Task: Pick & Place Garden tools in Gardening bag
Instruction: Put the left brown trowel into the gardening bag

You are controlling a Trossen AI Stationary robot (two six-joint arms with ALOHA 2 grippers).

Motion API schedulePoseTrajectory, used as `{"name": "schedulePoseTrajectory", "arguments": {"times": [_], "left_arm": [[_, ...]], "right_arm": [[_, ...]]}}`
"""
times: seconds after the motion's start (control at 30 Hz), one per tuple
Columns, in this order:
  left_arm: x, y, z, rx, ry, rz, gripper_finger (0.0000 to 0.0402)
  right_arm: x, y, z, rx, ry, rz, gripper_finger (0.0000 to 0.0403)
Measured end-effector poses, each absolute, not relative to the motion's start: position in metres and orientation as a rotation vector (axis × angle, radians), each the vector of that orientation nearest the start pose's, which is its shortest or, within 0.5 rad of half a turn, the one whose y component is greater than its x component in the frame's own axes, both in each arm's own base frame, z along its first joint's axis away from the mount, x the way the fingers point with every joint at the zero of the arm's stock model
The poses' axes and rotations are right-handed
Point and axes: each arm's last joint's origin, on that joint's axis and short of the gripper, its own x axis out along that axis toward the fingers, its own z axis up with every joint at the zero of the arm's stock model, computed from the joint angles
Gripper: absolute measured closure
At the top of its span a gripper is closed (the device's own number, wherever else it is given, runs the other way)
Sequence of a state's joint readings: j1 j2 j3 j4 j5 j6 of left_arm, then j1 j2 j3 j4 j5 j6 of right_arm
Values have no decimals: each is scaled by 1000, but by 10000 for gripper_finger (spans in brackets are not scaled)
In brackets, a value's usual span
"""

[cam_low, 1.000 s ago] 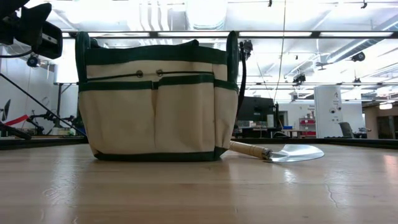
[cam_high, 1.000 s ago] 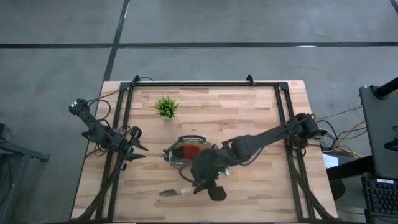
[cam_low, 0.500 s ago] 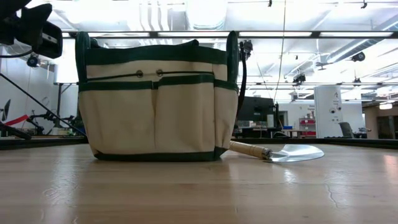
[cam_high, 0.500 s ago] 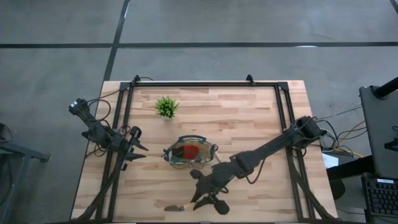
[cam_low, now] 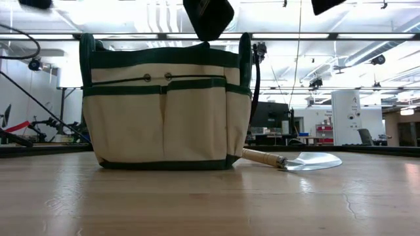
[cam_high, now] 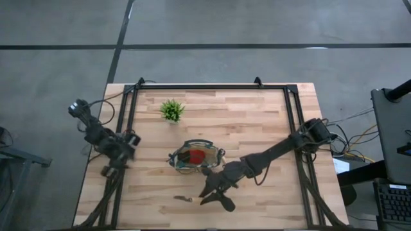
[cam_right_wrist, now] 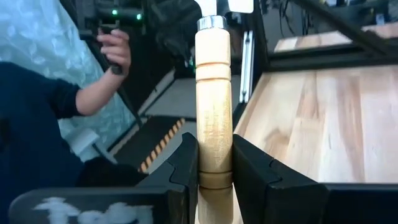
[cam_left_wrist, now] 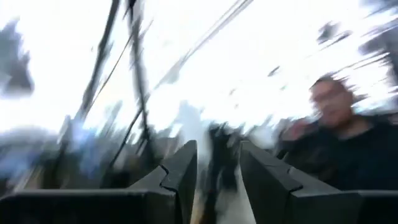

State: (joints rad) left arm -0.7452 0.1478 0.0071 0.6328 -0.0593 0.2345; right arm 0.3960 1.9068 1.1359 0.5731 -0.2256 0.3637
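Right wrist view: a wooden-handled tool is seen clamped between the right hand fingers. From above, it is held near the desk front edge, just beside the gardening bag. A gap is kept between the left hand fingers, with nothing grasped.

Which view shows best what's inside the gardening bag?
High view: it looks down into the gardening bag, showing a red piece. Low view shows only its pocketed side; neither wrist view shows it.
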Motion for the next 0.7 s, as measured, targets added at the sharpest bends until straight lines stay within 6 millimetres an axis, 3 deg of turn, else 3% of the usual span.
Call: {"name": "schedulePoseTrajectory", "arguments": {"times": [0.17,0.27,0.5,0.7], "left_arm": [[71,-68,220,184,-698,-669,278],[78,-72,217,225,-642,-611,278],[104,-74,206,-58,-301,-170,278],[120,-89,210,-78,-309,-209,278]], "right_arm": [[386,160,205,356,290,560,336],[386,158,206,367,290,554,336],[387,158,207,363,282,556,335],[388,156,208,363,272,576,335]]}}
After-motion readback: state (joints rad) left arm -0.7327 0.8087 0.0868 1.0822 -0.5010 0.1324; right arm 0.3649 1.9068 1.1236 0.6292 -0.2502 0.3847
